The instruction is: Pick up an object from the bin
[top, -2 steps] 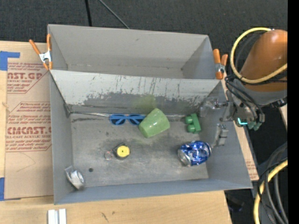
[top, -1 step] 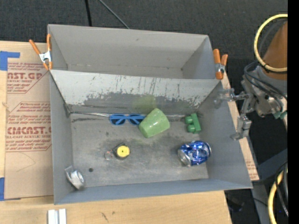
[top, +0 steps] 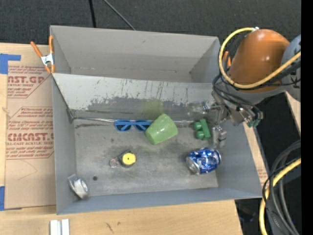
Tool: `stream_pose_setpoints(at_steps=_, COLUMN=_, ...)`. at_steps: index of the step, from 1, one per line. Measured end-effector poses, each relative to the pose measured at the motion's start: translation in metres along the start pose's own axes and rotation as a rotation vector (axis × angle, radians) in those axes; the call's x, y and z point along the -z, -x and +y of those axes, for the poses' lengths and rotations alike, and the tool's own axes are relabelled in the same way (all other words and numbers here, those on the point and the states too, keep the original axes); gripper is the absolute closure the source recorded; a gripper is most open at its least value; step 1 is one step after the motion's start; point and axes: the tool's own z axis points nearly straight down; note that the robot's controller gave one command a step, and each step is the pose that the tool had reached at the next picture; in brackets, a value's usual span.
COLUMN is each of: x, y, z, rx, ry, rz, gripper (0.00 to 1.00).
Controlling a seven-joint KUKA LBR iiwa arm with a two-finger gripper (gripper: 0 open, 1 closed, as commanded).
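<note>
My gripper (top: 218, 127) hangs low at the right side of the bin, under the arm's orange cover. Just to its left, close against it, lies a small dark green block-like thing (top: 200, 129); whether they touch I cannot make out. A crushed blue and white can (top: 204, 161) rests on the floor just below the gripper. Further left a light green cup (top: 160, 129) lies on its side.
Blue sunglasses (top: 131, 126) lie along the back wall's foot, left of the cup. A small yellow disc (top: 128, 159) with a metal ring beside it sits mid-floor. A silvery crumpled piece (top: 78, 186) lies in the front left corner.
</note>
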Motion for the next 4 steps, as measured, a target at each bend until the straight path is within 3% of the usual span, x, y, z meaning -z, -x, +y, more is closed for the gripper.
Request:
stream_pose_setpoints(at_steps=1, x=-0.078, y=-0.046, z=0.001, rx=0.084, ry=0.002, rz=0.008, gripper=0.00)
stream_pose_setpoints(at_steps=2, x=-0.135, y=-0.070, z=-0.024, rx=-0.058, ry=-0.001, rz=0.003, gripper=0.00)
stream_pose_setpoints(at_steps=3, x=-0.133, y=-0.068, z=-0.024, rx=-0.055, ry=-0.003, rz=0.000, gripper=1.00)
stream_pose_setpoints(at_steps=4, x=0.025, y=-0.063, z=-0.046, rx=-0.045, ry=-0.010, rz=-0.009, gripper=1.00)
